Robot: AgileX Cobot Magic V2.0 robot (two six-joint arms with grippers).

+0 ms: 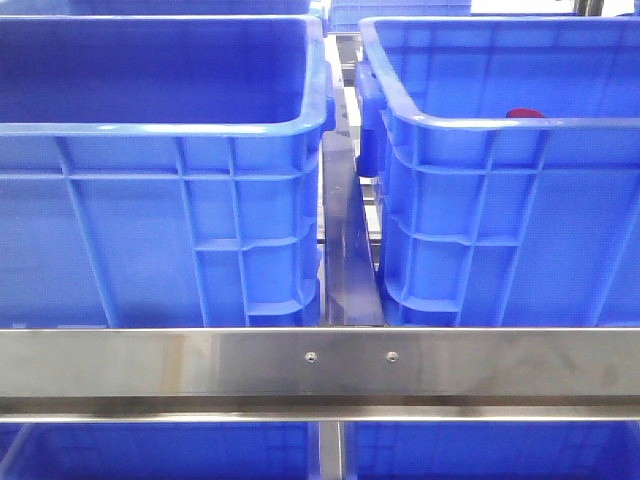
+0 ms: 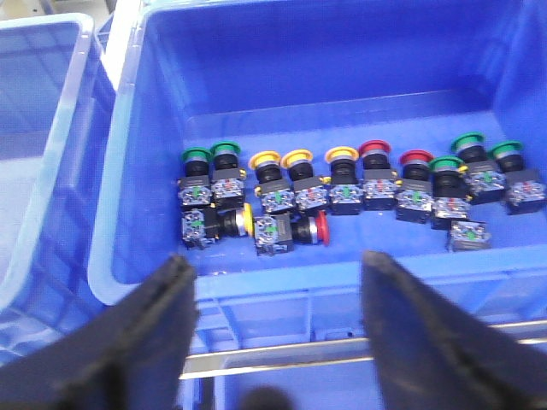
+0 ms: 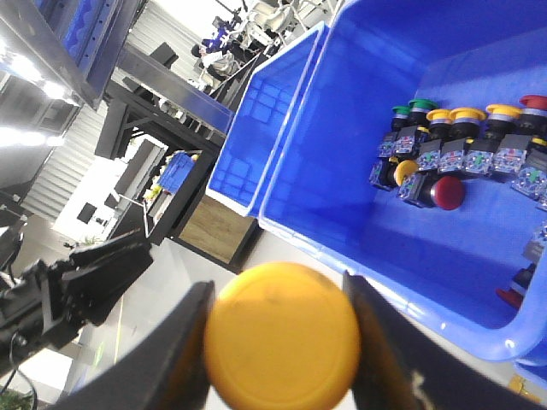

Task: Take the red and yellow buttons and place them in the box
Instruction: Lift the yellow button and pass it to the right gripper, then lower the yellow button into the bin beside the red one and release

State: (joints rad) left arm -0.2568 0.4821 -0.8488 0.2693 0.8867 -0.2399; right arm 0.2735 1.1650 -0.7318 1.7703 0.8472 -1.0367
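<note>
While right gripper [image 3: 282,342] pinches yellow button [image 3: 282,335], we see supply crate [image 3: 359,256] with remaining buttons toward upper right of right wrist frame. Target box unclear. Left gripper [image 2: 278,333] spread, empty, above near rim of supply crate.

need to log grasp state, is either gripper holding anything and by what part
The right gripper holds a yellow button, fingers pressed on opposite sides of its round cap. The left gripper is open and empty above the blue crate.
</note>
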